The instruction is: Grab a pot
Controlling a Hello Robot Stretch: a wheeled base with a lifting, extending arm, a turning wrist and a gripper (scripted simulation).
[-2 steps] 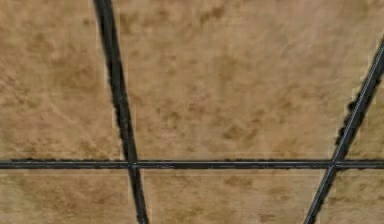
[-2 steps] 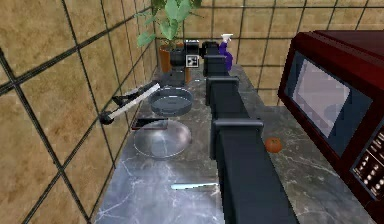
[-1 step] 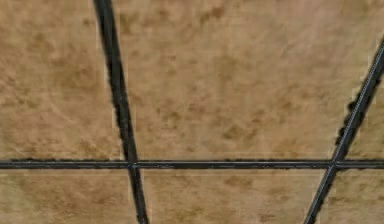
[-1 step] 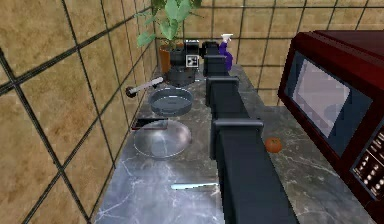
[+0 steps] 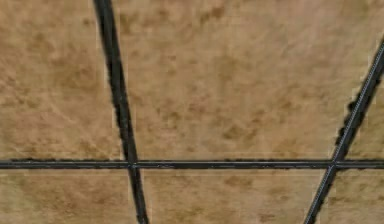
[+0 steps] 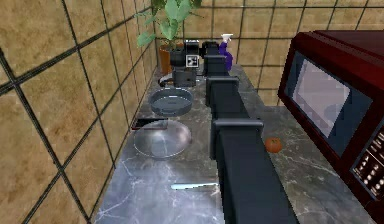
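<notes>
Facing a tan tiled wall (image 5: 220,80) in the forward view and noting dark grout lines crossing it.

Looking out sideways over a grey marbled countertop (image 6: 300,175), running along the same tan tiling at the arm side view's left. Tracking the dark square arm (image 6: 235,140) up from the bottom edge, just right of middle, toward the far end of the counter. Picking out the gripper (image 6: 185,75) at its tip, right of the small white squares. Seeing it against the clutter at the back of the counter, so not managing to tell whether it is carrying anything.

Spotting the pot (image 6: 172,101), grey, round and shallow, sitting on the counter left of the arm, just nearer than the gripper. Not being able to judge contact between the two.

Noting a clear glass lid (image 6: 162,142) lying flat just nearer than the pot. Also noting a pale knife (image 6: 195,185) lying near the bottom edge, left of the arm.

Logging a small orange-red round thing (image 6: 273,145) right of the arm, beside a dark red microwave (image 6: 335,95). Logging a potted plant (image 6: 172,20) and a purple spray bottle (image 6: 227,50) at the far end.
</notes>
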